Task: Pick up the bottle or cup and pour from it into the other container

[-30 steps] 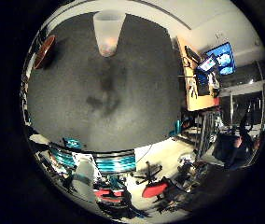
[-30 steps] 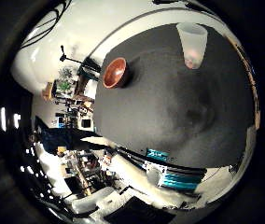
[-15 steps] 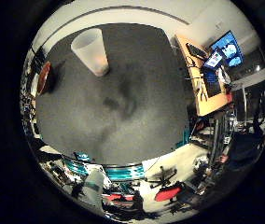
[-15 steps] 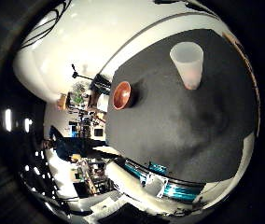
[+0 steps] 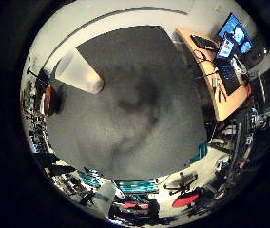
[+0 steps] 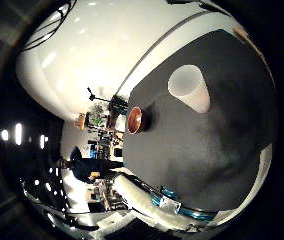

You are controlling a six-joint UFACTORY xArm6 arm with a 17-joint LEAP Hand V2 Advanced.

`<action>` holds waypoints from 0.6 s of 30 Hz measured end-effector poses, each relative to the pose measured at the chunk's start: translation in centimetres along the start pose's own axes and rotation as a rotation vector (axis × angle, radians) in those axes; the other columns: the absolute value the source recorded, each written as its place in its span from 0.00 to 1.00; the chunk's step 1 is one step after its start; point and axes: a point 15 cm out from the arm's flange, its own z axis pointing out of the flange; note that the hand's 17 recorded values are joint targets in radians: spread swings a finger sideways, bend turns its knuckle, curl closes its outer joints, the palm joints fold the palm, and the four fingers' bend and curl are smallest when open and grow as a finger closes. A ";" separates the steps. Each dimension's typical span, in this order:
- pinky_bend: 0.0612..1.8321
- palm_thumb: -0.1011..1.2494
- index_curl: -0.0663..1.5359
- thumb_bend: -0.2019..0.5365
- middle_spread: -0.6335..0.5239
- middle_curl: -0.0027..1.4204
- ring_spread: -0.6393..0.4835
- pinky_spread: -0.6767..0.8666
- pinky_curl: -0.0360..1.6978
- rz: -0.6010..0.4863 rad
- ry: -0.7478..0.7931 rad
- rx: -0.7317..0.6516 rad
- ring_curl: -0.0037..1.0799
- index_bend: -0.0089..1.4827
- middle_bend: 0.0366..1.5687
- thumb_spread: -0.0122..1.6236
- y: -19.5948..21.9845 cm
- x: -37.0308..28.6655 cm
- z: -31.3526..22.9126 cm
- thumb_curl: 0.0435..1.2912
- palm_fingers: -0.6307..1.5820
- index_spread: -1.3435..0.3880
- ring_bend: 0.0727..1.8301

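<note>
The dark bench (image 6: 222, 165) carries a translucent white cup (image 6: 189, 89) standing upright, and well apart from it a small reddish-brown bowl (image 6: 134, 120). Nothing is lifted or poured yet; whether the robot hand is released or clenched cannot be told

Both palm views bulge strongly, with straight edges bent into curves near the dark rims. A soft, blotchy shadow lies on the grey mat (image 5: 139, 123). The white wall (image 6: 97, 55) glares. The translucent cup (image 6: 189, 89) looks blurred.
</note>
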 end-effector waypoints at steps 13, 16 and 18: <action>0.16 0.31 0.19 0.24 0.63 0.24 0.70 0.65 0.21 0.080 -0.106 0.093 0.26 0.10 0.12 0.61 -1.6 3.4 0.9 0.20 0.30 0.66 0.11; 0.17 0.32 0.19 0.24 0.63 0.24 0.70 0.65 0.21 0.113 -0.146 0.127 0.26 0.10 0.12 0.61 -1.9 4.4 1.2 0.19 0.29 0.67 0.11; 0.17 0.33 0.19 0.24 0.63 0.24 0.70 0.65 0.21 0.127 -0.180 0.157 0.26 0.10 0.12 0.61 -2.3 4.9 1.3 0.20 0.29 0.67 0.11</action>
